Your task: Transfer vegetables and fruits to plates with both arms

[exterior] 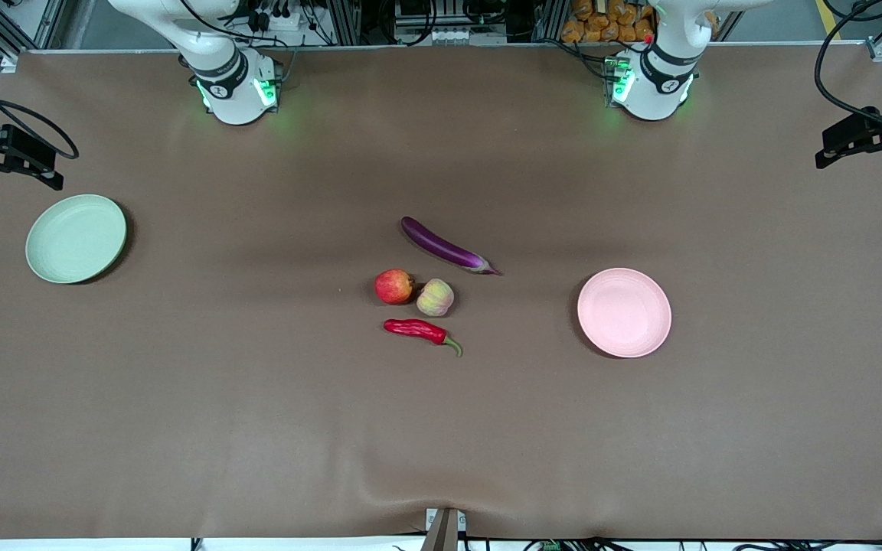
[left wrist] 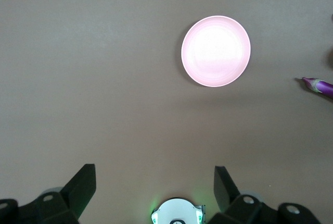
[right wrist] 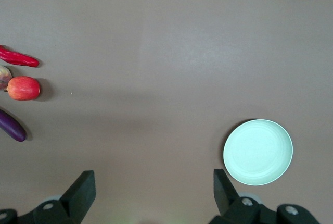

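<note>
Front view: both arms cut off by the top edge, only the bases and lowest links show, plus both pincers at the side edges.

Left wrist view: left pincer (left wrist: 151,193) cut by the bottom edge, only two dark fingertips (left wrist: 83,185) standing wide apart. Eggplant (left wrist: 320,85) cut by the side edge, just its stem end shows. A dark sliver at that same edge, too little to tell what.

Right wrist view: right pincer (right wrist: 151,193) likewise cut at the bottom, tips spread. Eggplant (right wrist: 10,125), chili (right wrist: 16,57) and peach (right wrist: 4,75) all cut by the side edge; peach barely a sliver beside the apple (right wrist: 23,88).
</note>
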Controlling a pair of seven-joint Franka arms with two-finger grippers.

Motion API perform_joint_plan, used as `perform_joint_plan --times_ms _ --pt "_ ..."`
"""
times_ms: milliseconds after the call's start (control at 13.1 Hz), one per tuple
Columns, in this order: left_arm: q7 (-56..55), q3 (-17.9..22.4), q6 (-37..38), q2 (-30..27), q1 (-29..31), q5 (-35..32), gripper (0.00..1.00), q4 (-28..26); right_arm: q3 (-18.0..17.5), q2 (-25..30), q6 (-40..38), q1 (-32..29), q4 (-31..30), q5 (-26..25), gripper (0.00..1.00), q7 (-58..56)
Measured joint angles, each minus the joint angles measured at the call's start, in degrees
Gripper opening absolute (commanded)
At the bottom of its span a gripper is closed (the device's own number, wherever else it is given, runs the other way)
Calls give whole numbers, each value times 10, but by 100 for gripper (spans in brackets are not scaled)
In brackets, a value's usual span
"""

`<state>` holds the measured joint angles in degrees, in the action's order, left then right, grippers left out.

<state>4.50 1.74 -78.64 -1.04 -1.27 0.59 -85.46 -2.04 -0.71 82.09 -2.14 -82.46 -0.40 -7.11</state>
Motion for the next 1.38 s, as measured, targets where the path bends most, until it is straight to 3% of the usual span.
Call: perform_joint_plan --times_ms 1070,1376 --pt "0 1 -3 21 1 2 100 1 2 -7 4 -5 0 1 100 0" --pt "-29 -3 -23 41 -2 59 100 2 2 -7 3 -6 0 1 100 0"
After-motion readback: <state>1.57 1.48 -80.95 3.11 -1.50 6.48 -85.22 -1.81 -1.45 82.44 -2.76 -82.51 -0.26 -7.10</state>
